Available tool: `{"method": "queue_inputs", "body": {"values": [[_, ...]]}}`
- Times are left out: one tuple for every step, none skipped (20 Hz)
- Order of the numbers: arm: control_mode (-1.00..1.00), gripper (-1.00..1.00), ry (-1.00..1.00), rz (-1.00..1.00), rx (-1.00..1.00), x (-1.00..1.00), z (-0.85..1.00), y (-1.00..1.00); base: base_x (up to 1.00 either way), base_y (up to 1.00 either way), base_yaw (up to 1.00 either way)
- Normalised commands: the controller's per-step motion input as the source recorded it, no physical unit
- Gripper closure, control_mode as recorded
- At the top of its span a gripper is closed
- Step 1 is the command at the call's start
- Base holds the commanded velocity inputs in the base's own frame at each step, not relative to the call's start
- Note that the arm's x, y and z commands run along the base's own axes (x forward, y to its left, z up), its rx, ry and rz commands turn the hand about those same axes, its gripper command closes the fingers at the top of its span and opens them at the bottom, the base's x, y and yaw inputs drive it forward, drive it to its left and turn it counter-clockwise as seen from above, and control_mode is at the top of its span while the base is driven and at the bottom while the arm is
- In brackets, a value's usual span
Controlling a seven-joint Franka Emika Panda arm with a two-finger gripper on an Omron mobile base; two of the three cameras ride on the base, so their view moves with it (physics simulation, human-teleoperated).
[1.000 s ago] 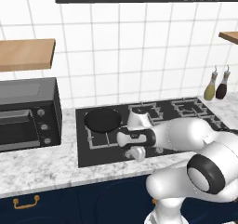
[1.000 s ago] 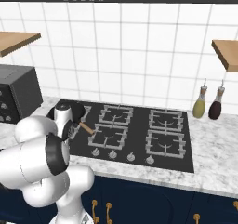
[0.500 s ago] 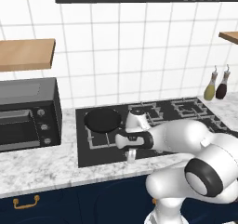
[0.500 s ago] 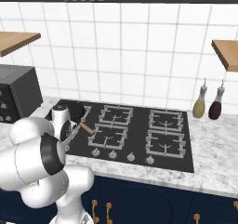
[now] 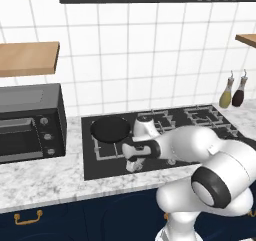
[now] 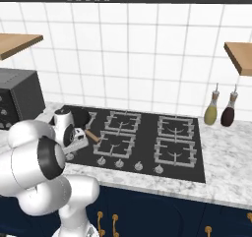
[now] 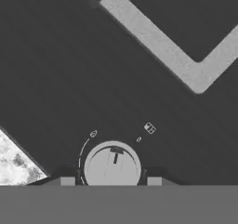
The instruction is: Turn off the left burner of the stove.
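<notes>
Stove (image 5: 200, 122) of glossy black glass lies sunk in the marble counter (image 5: 40, 182), a dark frying pan (image 5: 110, 129) on its left grate. Low over its front-left edge, the gripper (image 7: 111, 181) straddles a silver knob (image 7: 112, 165), fingertips (image 7: 67, 180) spread on either side; whether they touch it I cannot tell.

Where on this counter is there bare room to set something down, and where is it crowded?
Bare marble counter runs in front of the toaster oven, left of the stove. More lies below the two bottles, right of the stove. The stove's front-left corner is crowded: gripper straddling a knob, pan behind.
</notes>
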Motion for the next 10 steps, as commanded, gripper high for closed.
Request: {"method": "queue_inputs", "body": {"values": [[-1.0, 1.0, 0.15, -0.71, 0.01, -0.26, -0.41, -0.36, 0.0, 0.0, 0.0], [-1.0, 1.0, 0.13, -0.71, 0.01, -0.3, -0.41, -0.37, 0.0, 0.0, 0.0], [-1.0, 1.0, 0.12, -0.71, 0.01, -0.32, -0.41, -0.39, 0.0, 0.0, 0.0], [-1.0, 1.0, 0.1, -0.71, 0.02, -0.37, -0.41, -0.41, 0.0, 0.0, 0.0], [-1.0, 1.0, 0.09, -0.72, 0.01, -0.39, -0.41, -0.42, 0.0, 0.0, 0.0], [-1.0, 1.0, 0.06, -0.73, 0.02, -0.42, -0.39, -0.43, 0.0, 0.0, 0.0], [-1.0, 1.0, 0.02, -0.73, 0.02, -0.46, -0.38, -0.43, 0.0, 0.0, 0.0], [-1.0, 1.0, 0.0, -0.72, 0.03, -0.5, -0.35, -0.42, 0.0, 0.0, 0.0], [-1.0, 1.0, 0.0, -0.72, 0.02, -0.52, -0.34, -0.41, 0.0, 0.0, 0.0], [-1.0, 1.0, 0.0, -0.71, 0.02, -0.55, -0.33, -0.4, 0.0, 0.0, 0.0]]}}
